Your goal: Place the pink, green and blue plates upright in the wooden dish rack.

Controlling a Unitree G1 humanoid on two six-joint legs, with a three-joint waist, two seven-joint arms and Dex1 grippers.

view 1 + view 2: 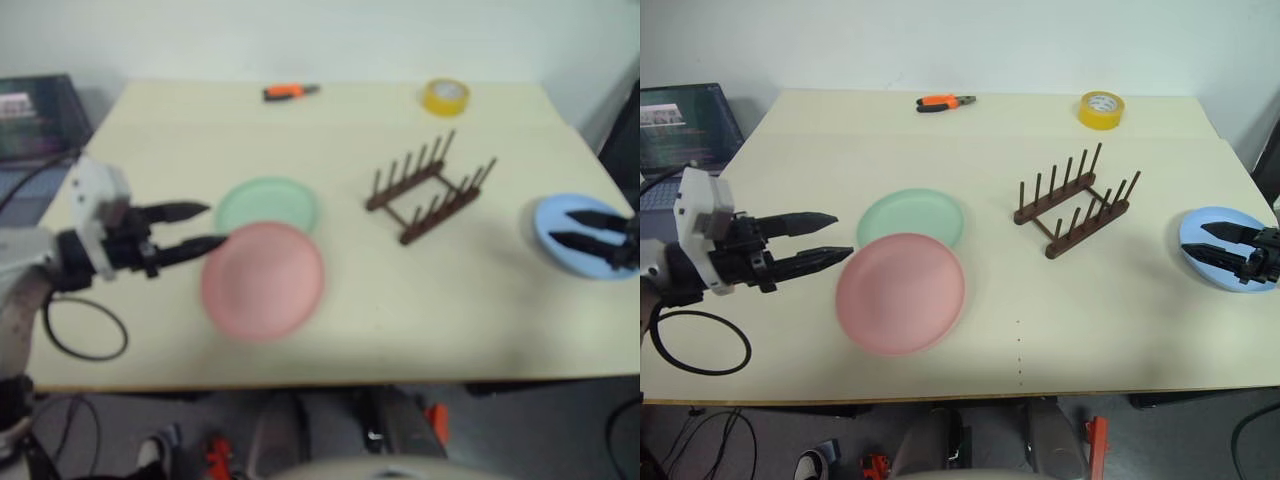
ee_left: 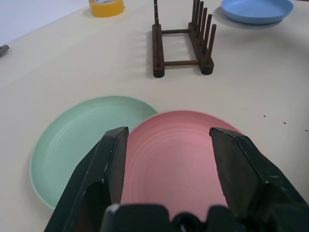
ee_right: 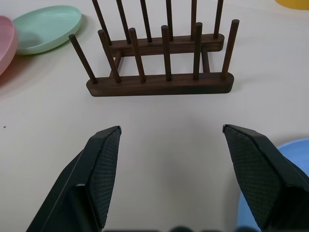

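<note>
Right eye view: wooden dish rack [image 1: 1077, 203] stands empty; left gripper [image 1: 836, 236] and right gripper [image 1: 1204, 240] released.

Pink plate [image 1: 900, 293] overlaps green plate [image 1: 911, 217]; blue plate [image 1: 1222, 240] lies beyond the empty rack [image 1: 1077, 203].

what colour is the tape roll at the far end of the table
Yellow tape roll, clearest in the right eye view.

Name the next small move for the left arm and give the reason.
Probably ease the left gripper forward and down until its open fingers straddle the near rim of the pink plate. That plate overlaps the green plate, so it should be lifted first, and the wooden dish rack holds no plate yet.
</note>
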